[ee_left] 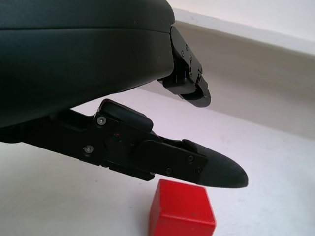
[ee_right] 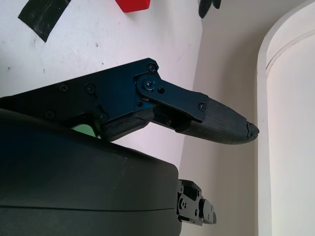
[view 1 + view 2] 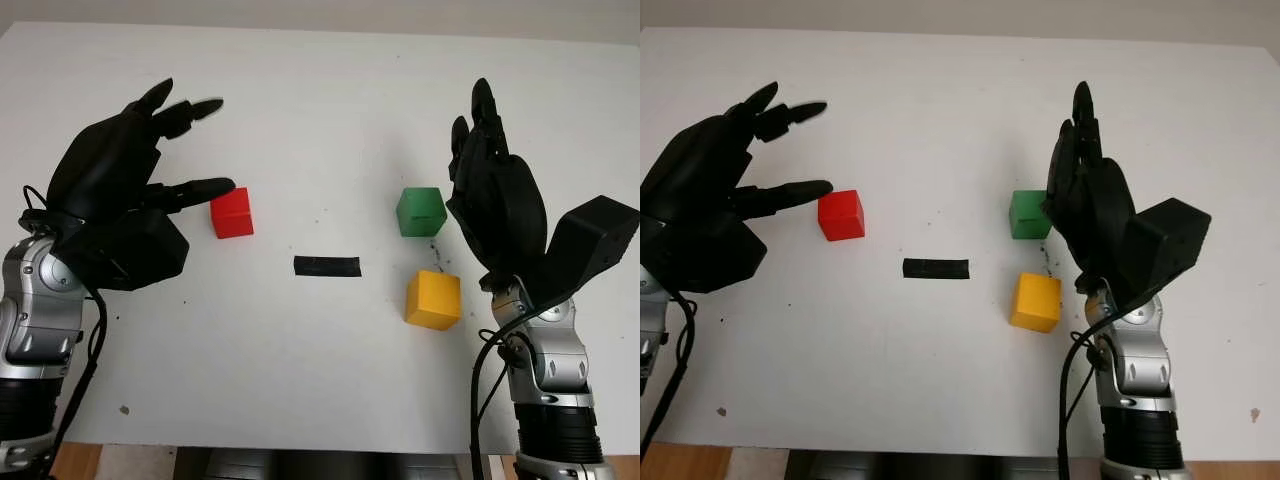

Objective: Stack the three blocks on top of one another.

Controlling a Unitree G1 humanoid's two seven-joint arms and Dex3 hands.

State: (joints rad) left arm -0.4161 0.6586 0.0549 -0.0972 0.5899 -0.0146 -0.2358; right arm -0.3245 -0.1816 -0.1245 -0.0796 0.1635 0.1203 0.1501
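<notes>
**Ana:** Arms first, nearest the bottom edge: what are they made of?

**Ben:** Ribbed silver metal forearms with loose black cables, rising at the lower left and lower right. Each ends in a matte black plastic hand with a smooth, rounded shell.

**Ana:** And beyond them?

**Ben:** The white table (image 3: 300, 380), flat and matte with a few dark specks. Its near edge runs along the bottom of the frame. Right of centre sits the yellow block (image 3: 433, 299), a clean-edged cube standing alone. Left of it, at mid-frame, lies a black tape strip (image 3: 326, 267), flat and rectangular.

**Ana:** The right hand?

**Ben:** The right hand (image 3: 492, 200) is at the right of the frame, open and holding nothing, palm side turned toward the green block (image 3: 420, 211). That glossy cube stands just beside it, above the yellow one and apart from it. Hand and cube do not touch.

**Ana:** The left?

**Ben:** The left hand (image 3: 130, 195) is at the left of the frame, open, nothing in its grasp. One rounded fingertip (image 1: 224, 169) hangs well above the red block (image 3: 231, 213), a smooth cube on the table.

**Ana:** Room to move?

**Ben:** Bare table spreads between the red cube and the other two, and wide white surface continues to the far edge at the top of the frame.
</notes>
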